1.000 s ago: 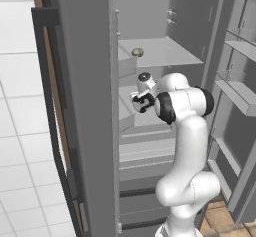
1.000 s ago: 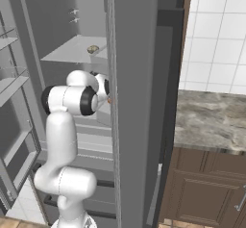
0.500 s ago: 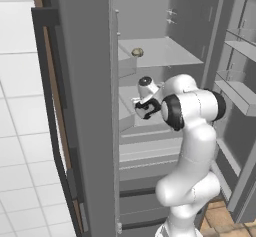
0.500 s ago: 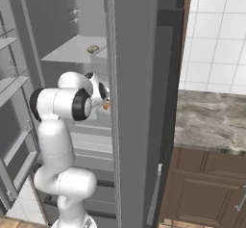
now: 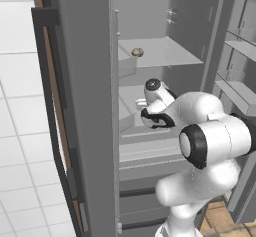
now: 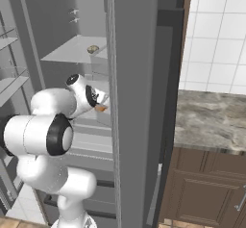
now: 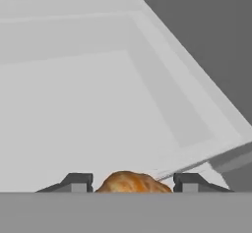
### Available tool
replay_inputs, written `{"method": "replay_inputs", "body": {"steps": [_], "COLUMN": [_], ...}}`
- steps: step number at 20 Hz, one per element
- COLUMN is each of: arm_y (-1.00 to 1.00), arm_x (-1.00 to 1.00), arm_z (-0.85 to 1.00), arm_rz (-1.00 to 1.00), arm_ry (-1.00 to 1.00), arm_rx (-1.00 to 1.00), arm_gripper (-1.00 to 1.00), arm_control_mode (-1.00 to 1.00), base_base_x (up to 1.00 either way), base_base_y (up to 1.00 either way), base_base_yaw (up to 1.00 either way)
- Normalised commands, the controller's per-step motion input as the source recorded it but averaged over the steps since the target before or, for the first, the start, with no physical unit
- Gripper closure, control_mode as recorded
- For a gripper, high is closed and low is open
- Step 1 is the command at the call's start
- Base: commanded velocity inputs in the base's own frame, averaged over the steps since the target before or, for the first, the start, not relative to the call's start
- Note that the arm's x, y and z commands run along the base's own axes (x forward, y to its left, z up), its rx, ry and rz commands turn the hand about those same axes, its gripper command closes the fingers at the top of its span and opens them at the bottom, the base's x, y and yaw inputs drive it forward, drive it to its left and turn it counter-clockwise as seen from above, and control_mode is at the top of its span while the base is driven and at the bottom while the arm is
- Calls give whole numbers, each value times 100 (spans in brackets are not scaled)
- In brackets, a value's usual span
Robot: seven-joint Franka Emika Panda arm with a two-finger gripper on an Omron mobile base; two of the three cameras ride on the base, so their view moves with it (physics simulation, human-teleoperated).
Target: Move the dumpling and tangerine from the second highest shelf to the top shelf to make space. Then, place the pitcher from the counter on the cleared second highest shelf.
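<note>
Small, light, smooth tangerine, likely to roll; sits between half-open end effector fingertips, grip uncertain.

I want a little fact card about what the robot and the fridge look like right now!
top shelf: the dumpling sits on it
pincer: tips on either side of the tangerine, inside the open fridge
second highest shelf: pale grey tray with a raised rim, seen beyond the tangerine
counter: marbled stone, right of the fridge
cabinets: dark brown, under the counter
</note>
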Motion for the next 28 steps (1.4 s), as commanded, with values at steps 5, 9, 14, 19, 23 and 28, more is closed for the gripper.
{"method": "replay_inputs", "body": {"steps": [5,9,14,19,23,28], "arm_y": [6,2,0,0,0,0], "arm_x": [-87,-73,-59,-7,13,37], "arm_z": [100,100,100,100,100,85], "arm_rz": [0,0,0,0,0,0], "arm_ry": [-6,-3,-3,-5,-9,-5], "arm_rx": [-8,-8,-8,-3,0,0], "arm_gripper": [100,100,100,100,100,100], "arm_control_mode": [-100,-100,-100,-100,-100,-100], "base_base_x": [0,0,0,0,0,0], "base_base_y": [0,0,0,0,0,0], "base_base_yaw": [0,0,0,0,0,0]}}
